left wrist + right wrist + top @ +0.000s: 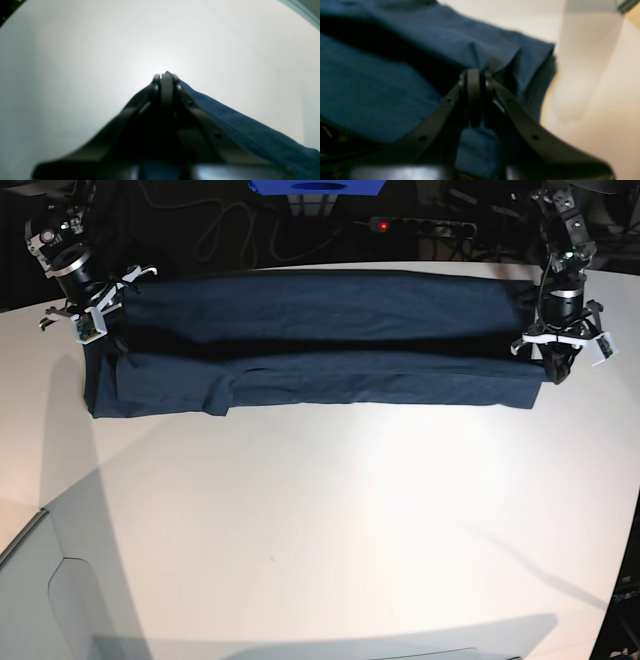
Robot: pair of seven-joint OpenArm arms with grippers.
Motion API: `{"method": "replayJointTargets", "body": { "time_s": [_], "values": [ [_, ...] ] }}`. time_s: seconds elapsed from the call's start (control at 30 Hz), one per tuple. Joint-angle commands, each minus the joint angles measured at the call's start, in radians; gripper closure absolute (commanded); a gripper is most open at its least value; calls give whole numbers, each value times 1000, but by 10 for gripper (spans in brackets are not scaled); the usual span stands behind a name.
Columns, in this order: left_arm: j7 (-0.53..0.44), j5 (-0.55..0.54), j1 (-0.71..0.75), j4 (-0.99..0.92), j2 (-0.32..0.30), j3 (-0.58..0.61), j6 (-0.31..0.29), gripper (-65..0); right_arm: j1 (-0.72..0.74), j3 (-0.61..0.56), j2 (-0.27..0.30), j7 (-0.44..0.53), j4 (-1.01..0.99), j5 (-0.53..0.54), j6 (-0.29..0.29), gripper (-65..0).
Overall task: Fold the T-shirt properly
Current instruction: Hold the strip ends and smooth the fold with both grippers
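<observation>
Where cables (215,230) trail, white table (330,510) bears T-shirt (320,345).

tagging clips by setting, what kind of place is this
Most likely a robotics lab or test bench, not a home. A plain white table carries only a navy T-shirt, two arm-mounted grippers are working on it, and loose cables with a lit power strip lie behind.

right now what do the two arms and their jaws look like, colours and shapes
Both arms are dark, mostly black, with silvery bands near the wrists in the base view. The left gripper and right gripper carry white bracket-like fittings at the wrist. Close up, the left gripper's and the right gripper's jaws are black, tapering to narrow rounded tips, with small bolt holes along their sides.
</observation>
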Motion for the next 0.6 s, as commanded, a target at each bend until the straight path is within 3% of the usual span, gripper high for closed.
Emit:
{"method": "replayJointTargets", "body": {
  "time_s": [0.0,0.2,0.33,0.57],
  "values": [
    [-27,-3,3,28,-13,-4,-2,0,-12,15,12,22,22,11,16,-2],
    [-27,-3,3,17,-13,-6,-2,0,-16,15,14,22,13,11,21,-2],
    [-27,-3,11,16,-13,-4,-2,0,-16,15,10,22,2,10,76,-2],
    [-27,-3,12,-66,7,-6,-2,0,-5,15,14,20,-49,10,78,-2]
  ]
}}
